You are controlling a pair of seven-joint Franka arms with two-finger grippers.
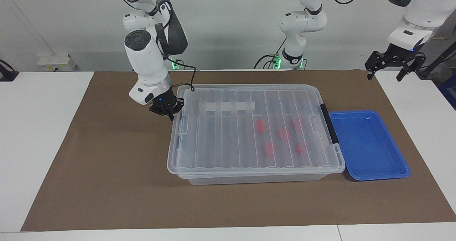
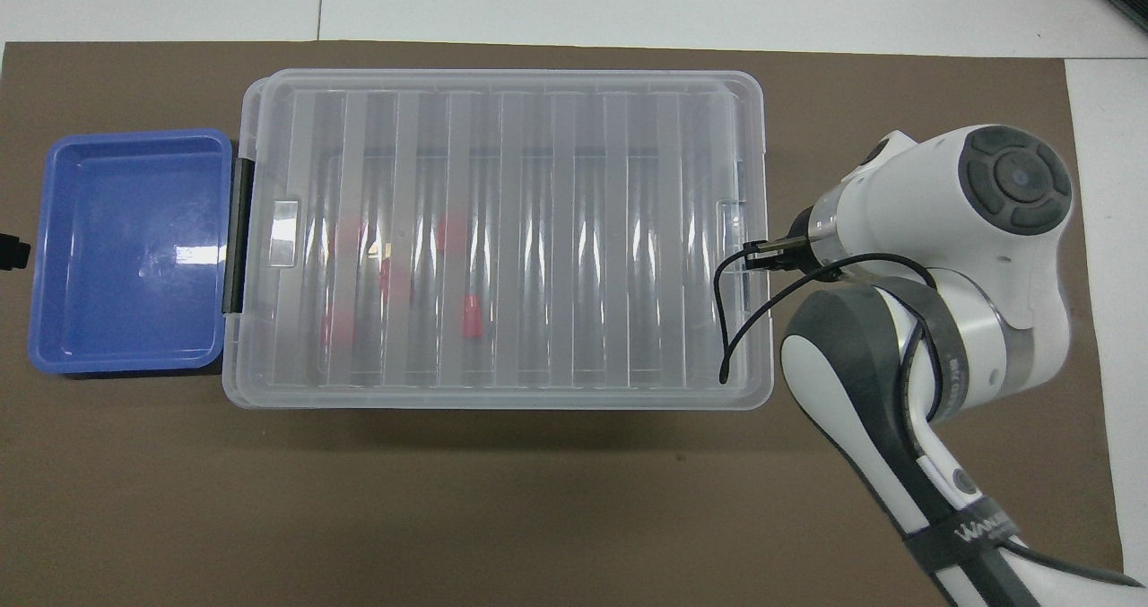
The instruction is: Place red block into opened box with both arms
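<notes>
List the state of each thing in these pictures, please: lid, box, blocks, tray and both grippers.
lid: lies on the box, covers it
box: covered, black latch at the tray end
red blocks: inside the box, under the lid
blue tray: empty, beside the box
right gripper: shut, at the lid's edge
left gripper: open, raised, holds nothing
</notes>
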